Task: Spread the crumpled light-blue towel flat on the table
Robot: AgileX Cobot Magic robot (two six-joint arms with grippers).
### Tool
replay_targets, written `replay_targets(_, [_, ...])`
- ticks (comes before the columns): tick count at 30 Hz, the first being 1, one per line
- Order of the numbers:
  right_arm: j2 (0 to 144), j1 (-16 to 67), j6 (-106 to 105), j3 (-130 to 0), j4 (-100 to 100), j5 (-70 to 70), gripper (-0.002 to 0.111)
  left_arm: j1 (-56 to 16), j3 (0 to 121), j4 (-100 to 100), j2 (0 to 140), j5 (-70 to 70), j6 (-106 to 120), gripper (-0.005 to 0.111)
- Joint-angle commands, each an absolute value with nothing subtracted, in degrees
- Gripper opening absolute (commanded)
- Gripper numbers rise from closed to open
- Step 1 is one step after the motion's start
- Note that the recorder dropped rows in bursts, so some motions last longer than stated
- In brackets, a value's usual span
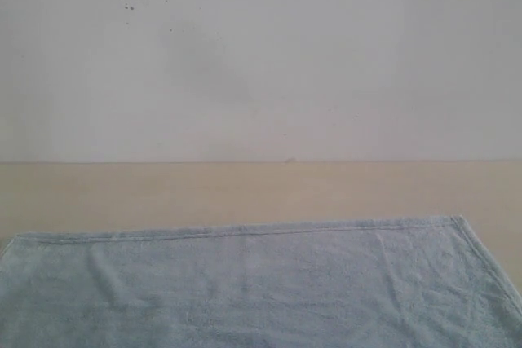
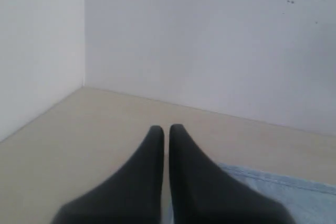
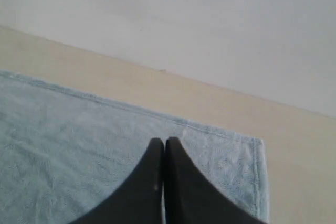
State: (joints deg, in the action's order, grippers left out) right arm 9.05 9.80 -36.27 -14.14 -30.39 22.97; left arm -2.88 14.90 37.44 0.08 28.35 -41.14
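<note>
- The towel lies smooth on the surface, low in the exterior view. It looks already spread, so nothing needs gripping.
- Left jaws clenched and empty high above the table; right jaws clenched and empty above the cloth near a corner.
- The long axis runs side to side, with the far hem parallel to the wall.
</note>
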Motion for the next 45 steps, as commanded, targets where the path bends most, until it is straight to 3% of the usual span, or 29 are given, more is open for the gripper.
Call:
replay_targets(1, [3.09,9.76,-34.37,-13.52,-29.58,20.27,0.0,-6.39,14.77,32.2,0.0,27.39,-40.66,0.004])
replay_targets(8, [2.06,9.76,-36.61,-5.26,-25.8,0.0,0.0,-6.55,4.36,30.88,0.0,15.92,-40.66,0.004])
replay_targets(35, [1.81,9.76,-35.07,-3.33,-26.43,3.23,0.0,-6.55,5.54,31.27,0.0,13.08,-40.66,0.004])
replay_targets(42, [1.81,9.76,-35.19,-1.73,-25.45,2.72,0.0,-6.55,0.0,28.07,0.0,13.86,-40.66,0.004])
replay_targets(45, [1.81,9.76,-35.29,0.0,-19.88,2.5,0.0,-6.43,0.0,23.51,0.0,20.54,-40.66,0.004])
